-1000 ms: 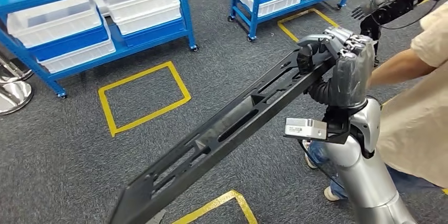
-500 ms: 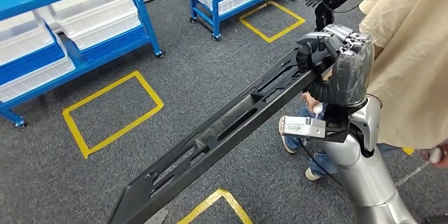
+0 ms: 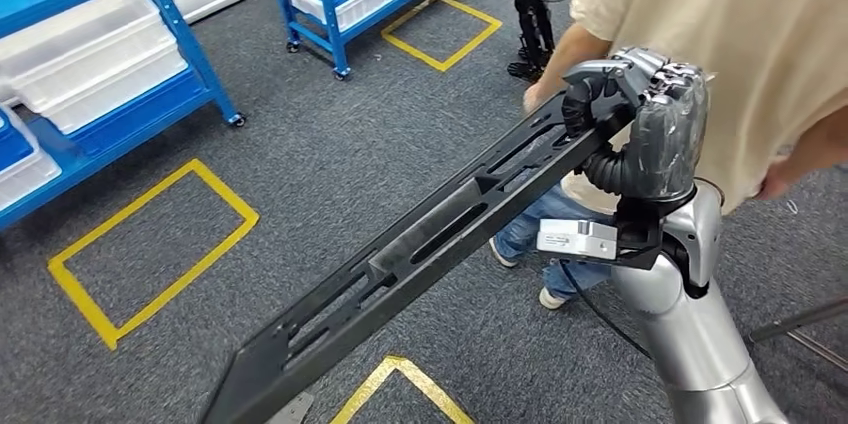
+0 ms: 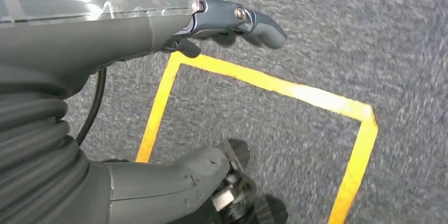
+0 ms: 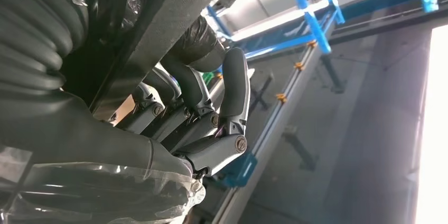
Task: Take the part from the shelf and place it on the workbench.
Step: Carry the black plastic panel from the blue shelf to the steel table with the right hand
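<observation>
Right hand [image 3: 640, 104] grips part [image 3: 420, 244]; person [image 3: 700, 34] beside.

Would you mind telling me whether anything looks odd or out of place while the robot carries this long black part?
Yes: a person stands right beside the right robot hand, which grips the long black part at one end only. The part slants down across the head view, and the person's arm reaches toward its gripped end, so contact looks possible.

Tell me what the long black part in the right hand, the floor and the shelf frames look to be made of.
Long black part: looks like matte black plastic or coated metal, with slotted cutouts; which one is unclear. Floor: grey short-pile carpet, speckled, with yellow tape outlines. Shelf frames: likely painted metal, glossy blue, on small wheels. The right hand holds the part's far end.
</observation>
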Tool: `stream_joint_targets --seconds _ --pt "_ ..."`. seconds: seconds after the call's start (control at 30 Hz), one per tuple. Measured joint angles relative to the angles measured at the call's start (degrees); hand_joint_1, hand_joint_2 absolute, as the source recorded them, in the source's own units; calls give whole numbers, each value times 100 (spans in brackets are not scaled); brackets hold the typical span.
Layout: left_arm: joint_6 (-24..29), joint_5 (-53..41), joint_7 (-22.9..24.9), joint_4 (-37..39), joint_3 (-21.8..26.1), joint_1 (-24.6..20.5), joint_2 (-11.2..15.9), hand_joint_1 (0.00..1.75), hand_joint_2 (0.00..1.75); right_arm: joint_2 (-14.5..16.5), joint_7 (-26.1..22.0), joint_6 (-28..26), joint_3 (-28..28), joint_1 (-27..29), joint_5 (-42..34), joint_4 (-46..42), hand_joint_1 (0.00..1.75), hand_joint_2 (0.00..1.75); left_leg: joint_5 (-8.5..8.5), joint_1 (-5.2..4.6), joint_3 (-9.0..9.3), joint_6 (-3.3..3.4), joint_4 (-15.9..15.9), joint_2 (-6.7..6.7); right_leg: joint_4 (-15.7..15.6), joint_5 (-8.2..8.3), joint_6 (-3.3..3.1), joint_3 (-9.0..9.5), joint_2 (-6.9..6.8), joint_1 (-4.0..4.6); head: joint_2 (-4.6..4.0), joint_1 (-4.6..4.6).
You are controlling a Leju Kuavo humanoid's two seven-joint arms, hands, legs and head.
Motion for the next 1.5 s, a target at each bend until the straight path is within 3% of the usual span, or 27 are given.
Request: stream_joint_targets --seconds 0.07,0.13,0.2,0.23,0.3,0.37,0.43,0.5,0.57,0.63,0.7,0.73,0.77,0.8,0.87,0.93,1.0,1.07,1.13,1.2,1.23,1.27,1.3,1.37,1.4,1.47,1.5 --pt "-2 2 -21 0 0 -1 0 0 175 -1 -1 -1 -1 -6 3 -21 175 175 -174 41 -66 -53 193 -229 -18 24 -65 -4 121 -25 0 -1" --pt "-8 4 -39 0 -1 17 0 0 175 2 -1 -3 -1 -3 3 -43 175 175 -530 71 -331 -80 815 -523 -23 36 -106 -6 245 -27 0 -2" --pt "-14 5 -43 0 -1 48 0 0 175 4 0 -6 -1 27 3 -53 175 175 -772 74 -659 -78 1504 -593 -15 38 -123 -9 399 -7 0 -2" --pt "-13 4 -43 0 0 59 1 0 175 3 0 -8 -1 48 4 -66 175 175 -742 73 -730 -66 1621 -601 -9 38 -125 -10 483 3 0 -2" --pt "-2 4 -43 0 1 67 2 0 175 3 0 -10 -2 81 13 -105 175 175 -376 72 -574 -16 1201 -669 6 38 -124 -6 653 11 0 -2" --pt "12 6 -41 0 0 70 8 0 175 3 0 -16 -8 99 22 -149 175 175 -28 76 -265 37 470 -945 18 46 -107 -18 812 3 0 -1" --pt "17 8 -36 0 -1 74 13 0 175 1 0 -32 -25 134 22 -179 175 175 45 67 -114 58 123 -1122 11 79 -51 -61 949 -24 0 -2" --pt "9 14 -20 0 0 75 13 0 175 -20 -1 -53 -61 210 21 -221 175 175 70 63 -83 90 38 -1019 -22 121 28 -99 1040 -47 0 -3" --pt "-52 30 -10 0 2 78 11 0 175 -56 -2 -88 -109 298 15 -277 175 175 138 77 -50 165 -70 -870 73 32 73 -162 804 -22 0 3" --pt "-130 56 -13 0 3 99 14 0 175 -75 -5 -120 -140 356 3 -315 175 175 174 68 -35 216 -131 -708 575 -290 93 -392 424 3 0 11" --pt "-163 73 -11 1 4 132 20 0 175 -81 -7 -138 -160 424 -3 -325 175 175 167 51 -45 230 -128 -533 1240 -589 123 -689 287 -4 0 14" --pt "-166 73 -3 1 4 144 23 0 175 -86 -11 -151 -173 469 -4 -326 175 175 159 48 -49 230 -121 -446 1389 -609 136 -742 264 -11 0 13" --pt "-162 71 9 1 5 153 24 0 175 -95 -23 -168 -191 518 -5 -333 175 175 149 48 -52 225 -112 -361 1327 -528 147 -684 240 -20 0 14" --pt "-155 68 24 2 5 157 24 0 175 -103 -40 -192 -214 567 -9 -351 175 175 133 48 -51 212 -96 -287 1055 -369 153 -515 186 -26 0 14" --pt "-126 61 49 1 5 164 29 0 175 -123 -92 -248 -274 663 -23 -413 175 175 83 31 -47 164 -43 -167 315 -111 132 -95 -100 -4 0 13" --pt "-96 51 61 1 5 183 45 0 175 -139 -125 -294 -339 746 -44 -472 175 175 36 -1 -35 103 -4 -67 -27 -57 72 82 -260 43 0 12" --pt "-79 32 67 1 6 196 60 0 175 -157 -144 -315 -396 823 -62 -513 175 175 7 -12 -7 49 0 38 -32 -50 7 70 -125 54 0 11" --pt "-48 -2 74 0 7 193 69 0 175 -173 -168 -320 -440 870 -80 -555 175 175 -117 18 -27 -11 116 -128 -56 -26 -54 70 14 26 0 9" --pt "1 -32 76 1 7 208 81 0 175 -176 -185 -321 -460 882 -98 -578 175 175 -445 57 -234 -53 630 -456 -70 -7 -108 74 151 5 0 9" --pt "28 -46 70 2 6 245 97 0 175 -176 -197 -321 -462 892 -111 -578 175 175 -769 68 -576 -67 1382 -579 -65 1 -133 69 310 12 0 9" --pt "35 -48 55 2 5 258 104 0 175 -176 -204 -321 -463 899 -120 -578 175 175 -801 68 -690 -66 1604 -593 -59 2 -137 69 397 18 0 9" --pt "46 -49 33 2 5 265 109 0 175 -176 -214 -321 -463 902 -135 -578 175 175 -718 68 -714 -56 1619 -603 -51 3 -138 69 486 22 0 9" --pt "55 -45 -3 2 6 267 114 0 175 -176 -224 -321 -464 903 -155 -578 175 175 -529 68 -634 -36 1405 -630 -42 3 -137 70 573 23 0 9" --pt "51 -6 -96 2 8 264 134 0 175 -176 -251 -322 -470 899 -199 -577 175 175 -106 71 -322 25 648 -863 -22 5 -127 64 733 23 0 10" --pt "32 23 -147 1 9 264 148 0 175 -176 -266 -322 -473 896 -213 -575 175 175 11 75 -188 47 333 -997 -13 11 -109 50 807 18 0 10" --pt "-10 64 -232 2 13 261 167 0 175 -176 -296 -327 -484 892 -231 -570 175 175 44 66 -85 73 91 -1123 -20 45 -37 7 938 -11 0 10" --pt "-36 80 -268 1 14 254 170 0 175 -176 -309 -328 -493 890 -238 -569 175 175 58 61 -69 85 51 -1069 -37 72 8 -12 1010 -25 0 10"
